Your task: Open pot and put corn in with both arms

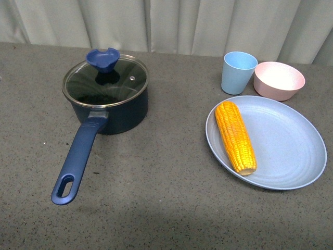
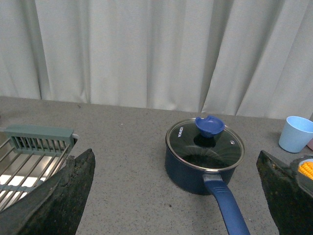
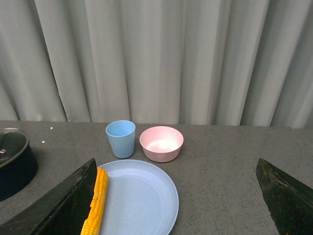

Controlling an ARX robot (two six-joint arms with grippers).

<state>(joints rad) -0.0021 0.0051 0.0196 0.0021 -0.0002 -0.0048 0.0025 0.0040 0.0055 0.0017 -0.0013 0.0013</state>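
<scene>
Neither gripper is holding anything: the left gripper (image 2: 174, 161) is standing with jaws spread wide, and the right gripper (image 3: 176, 166) is doing the same. Nearest the robot, the pot's handle (image 1: 78, 161) is pointing back toward it. The pot (image 1: 117, 112) is sitting on the left of the table, ahead of the left gripper, its glass lid (image 1: 122, 78) closing it (the left arm's job, I judge). The corn (image 1: 235, 137) is lying on the blue plate (image 1: 291, 177) on the right, its long axis running near to far, closer to the right arm.

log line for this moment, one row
lid on pot | corn on plate | left gripper open | right gripper open | nothing held
</scene>
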